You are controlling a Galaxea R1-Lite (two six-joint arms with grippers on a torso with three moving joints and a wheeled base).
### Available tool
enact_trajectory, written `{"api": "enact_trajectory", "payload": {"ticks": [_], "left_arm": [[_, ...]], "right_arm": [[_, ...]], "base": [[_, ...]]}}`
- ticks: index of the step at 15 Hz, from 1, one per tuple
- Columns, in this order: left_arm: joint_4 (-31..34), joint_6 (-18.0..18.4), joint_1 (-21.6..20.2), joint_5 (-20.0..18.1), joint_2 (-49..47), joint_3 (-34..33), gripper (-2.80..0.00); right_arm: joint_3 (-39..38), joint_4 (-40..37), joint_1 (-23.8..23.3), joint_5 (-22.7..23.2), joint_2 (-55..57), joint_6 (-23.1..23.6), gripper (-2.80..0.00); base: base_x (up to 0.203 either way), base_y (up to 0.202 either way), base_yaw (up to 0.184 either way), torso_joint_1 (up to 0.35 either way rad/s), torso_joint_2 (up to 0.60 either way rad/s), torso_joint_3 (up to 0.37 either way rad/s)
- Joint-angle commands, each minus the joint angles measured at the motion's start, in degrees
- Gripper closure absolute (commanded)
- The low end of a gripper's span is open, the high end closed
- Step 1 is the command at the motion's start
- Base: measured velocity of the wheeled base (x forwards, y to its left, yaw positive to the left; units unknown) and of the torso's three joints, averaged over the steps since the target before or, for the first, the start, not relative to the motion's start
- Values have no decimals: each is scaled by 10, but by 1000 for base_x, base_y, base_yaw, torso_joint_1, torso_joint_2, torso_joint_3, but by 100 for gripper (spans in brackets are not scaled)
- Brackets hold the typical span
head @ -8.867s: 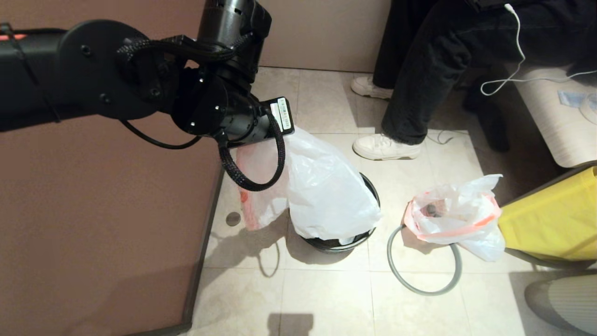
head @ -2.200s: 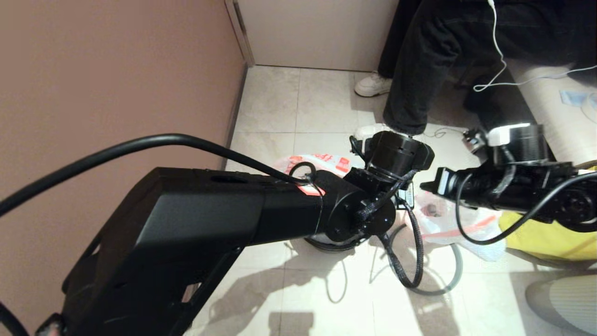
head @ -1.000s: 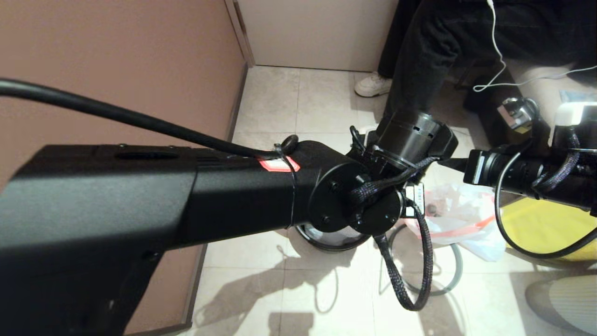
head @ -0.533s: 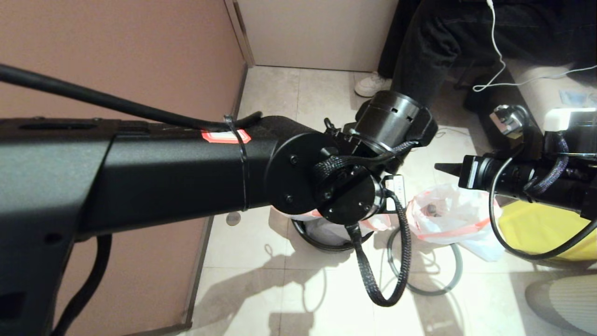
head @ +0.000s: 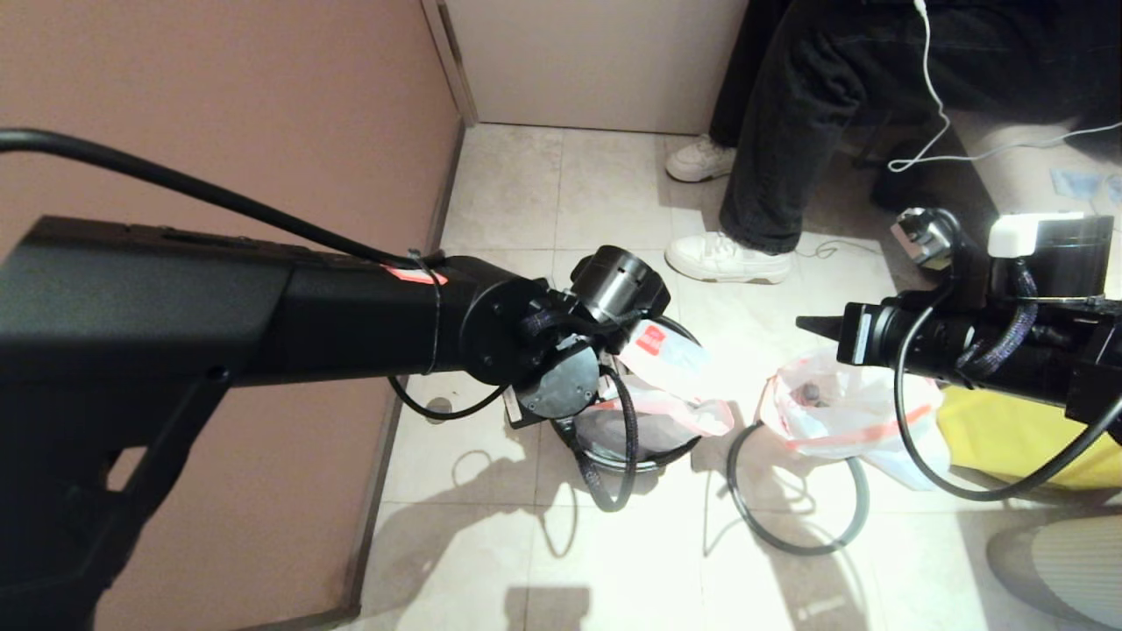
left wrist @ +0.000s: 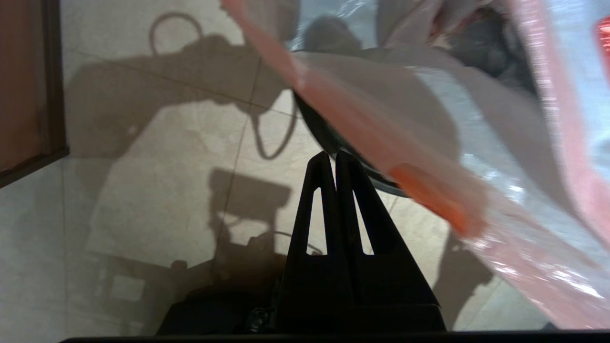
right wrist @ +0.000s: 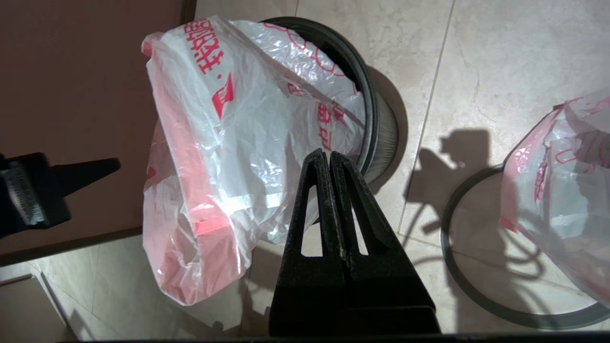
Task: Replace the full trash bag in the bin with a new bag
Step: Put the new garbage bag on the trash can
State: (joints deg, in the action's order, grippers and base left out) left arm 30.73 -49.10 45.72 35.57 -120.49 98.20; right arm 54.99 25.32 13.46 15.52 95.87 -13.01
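Your left gripper [left wrist: 336,159] sits low beside the bin [head: 653,456], fingers pressed together on nothing, the new bag's pink rim band passing just past the tips without being caught. The right gripper [right wrist: 330,157] hangs higher, out over the floor to the right, also pinched flat and empty. Nearest you on the tiles lies the grey hoop [head: 793,543], off the bin, with the full bag [head: 855,412] slumped on its far edge, lumpy and open at the mouth, against a yellow bag [head: 1026,429]. Beyond the hoop, the new bag [head: 666,368] is draped over the bin, part inside and part spilling over the wall-side lip. Farther back stand a person's white shoes [head: 723,258]. Judge the new bag as near weightless, limp and slick: it will slide and fold rather than hold a shape, so take it by the doubled pink band, where the film is thickest, and pinch a clear fold. The head view shows the layout but your left arm hides much of the bin; the right wrist view alone shows how far the bag hangs outside; the left wrist view alone shows your fingers missing the band.
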Motion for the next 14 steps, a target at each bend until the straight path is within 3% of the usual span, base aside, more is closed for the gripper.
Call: {"api": "enact_trajectory", "payload": {"ticks": [1,6,8,11,14], "left_arm": [[4,-7,-8,3,-14,-14,0],[1,2,-18,2,-60,35,0],[-8,7,-33,0,-81,88,0],[-19,32,-33,-14,-120,130,0],[-45,47,-17,-18,-152,131,0]], "right_arm": [[-4,3,14,-3,-2,0,0],[-18,-31,74,-29,-31,23,0],[-18,-65,80,-27,-44,54,0],[-20,-72,80,-24,-48,59,0],[-20,-124,100,25,-70,60,0]], "base": [[0,0,0,0,0,0],[0,0,0,0,0,0],[0,0,0,0,0,0],[0,0,0,0,0,0],[0,0,0,0,0,0]]}}
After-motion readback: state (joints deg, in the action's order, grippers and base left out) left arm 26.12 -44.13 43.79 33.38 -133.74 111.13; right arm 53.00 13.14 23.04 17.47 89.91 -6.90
